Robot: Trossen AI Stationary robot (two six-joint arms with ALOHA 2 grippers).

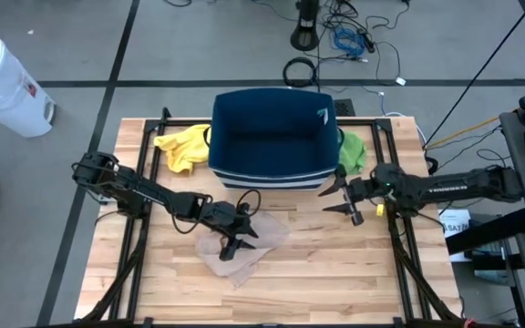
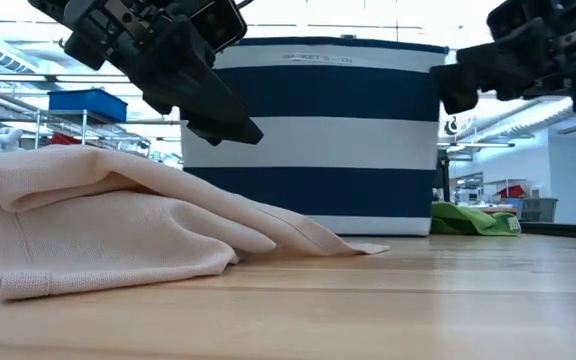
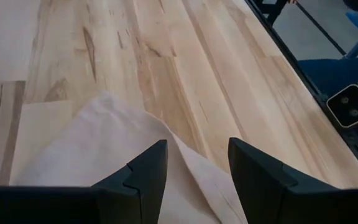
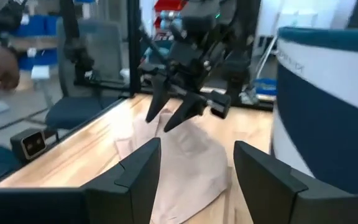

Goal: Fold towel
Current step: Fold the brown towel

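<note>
Both grippers open and empty, the left above a half-folded towel

The towel (image 1: 241, 244) lies bunched toward the table's (image 1: 335, 273) front edge; the left gripper (image 1: 232, 246) hovers over it, likely for a regrasp, the right gripper (image 1: 339, 196) moves beside the basket (image 1: 272, 137). The low view shows the doubled layers.

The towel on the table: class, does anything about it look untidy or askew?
Yes. The beige towel lies rumpled and slanted on the wooden table, its edges not lined up. The left pincer hangs open over it.
</note>
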